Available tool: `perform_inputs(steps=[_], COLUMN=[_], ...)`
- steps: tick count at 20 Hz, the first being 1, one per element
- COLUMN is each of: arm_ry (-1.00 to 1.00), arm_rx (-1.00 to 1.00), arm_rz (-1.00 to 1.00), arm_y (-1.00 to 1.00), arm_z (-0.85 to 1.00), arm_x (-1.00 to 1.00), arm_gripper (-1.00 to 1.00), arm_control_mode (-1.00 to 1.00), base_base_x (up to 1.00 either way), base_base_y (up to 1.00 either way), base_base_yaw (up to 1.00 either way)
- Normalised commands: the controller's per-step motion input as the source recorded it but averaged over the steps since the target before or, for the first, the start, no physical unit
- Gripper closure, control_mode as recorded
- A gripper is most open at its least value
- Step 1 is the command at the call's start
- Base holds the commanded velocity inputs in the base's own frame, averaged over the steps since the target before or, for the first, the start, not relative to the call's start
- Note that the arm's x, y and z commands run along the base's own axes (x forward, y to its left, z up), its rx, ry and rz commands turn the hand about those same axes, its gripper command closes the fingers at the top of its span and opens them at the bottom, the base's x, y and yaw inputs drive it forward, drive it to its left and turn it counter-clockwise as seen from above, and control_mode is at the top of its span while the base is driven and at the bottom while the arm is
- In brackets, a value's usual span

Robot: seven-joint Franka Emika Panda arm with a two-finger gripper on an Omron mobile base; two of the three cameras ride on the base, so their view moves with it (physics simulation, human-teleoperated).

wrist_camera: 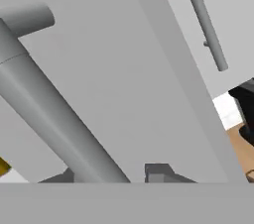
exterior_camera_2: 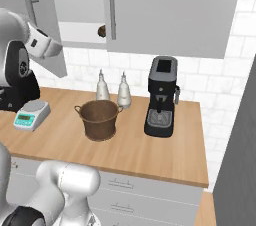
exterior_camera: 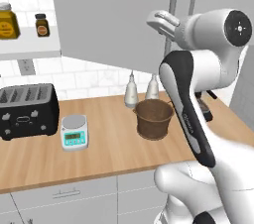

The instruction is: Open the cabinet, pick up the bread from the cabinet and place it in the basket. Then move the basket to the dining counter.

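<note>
Both base views look forward and down over the arm at the same worktop (exterior_camera: 109, 143), sharing the basket (exterior_camera: 155, 118) and cabinet (exterior_camera_2: 165, 10), from left and right. The hand view sits very near a cabinet door (wrist_camera: 124, 69), perhaps rolled sideways.

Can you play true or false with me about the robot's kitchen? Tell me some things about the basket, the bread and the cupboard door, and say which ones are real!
1. The basket has bread in it. False: it is empty; the bread sits on the cabinet shelf.
2. The left cabinet door is swung open. True.
3. The basket stands on the wooden worktop in front of two pale bottles. True.
4. The coffee machine stands between the toaster and the scale. False: it stands on the basket's other side.
</note>
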Motion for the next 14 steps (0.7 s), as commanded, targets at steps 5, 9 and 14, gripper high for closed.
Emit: perform_inputs(steps=[5,9,14], arm_ry=[0.05,0.05,0.24], arm_rx=[0.00,0.09,0.25], arm_rz=[-0.01,-0.06,-0.07], arm_y=[0.00,-0.54,-0.80], arm_z=[0.14,0.18,0.16], arm_x=[-0.96,-0.96,0.02], arm_gripper=[-1.00,-1.00,-1.00], arm_control_mode=[-1.00,-1.00,-1.00], base_base_x=[0.00,0.00,0.00], base_base_y=[0.00,0.00,0.00], base_base_yaw=[0.00,0.00,0.00])
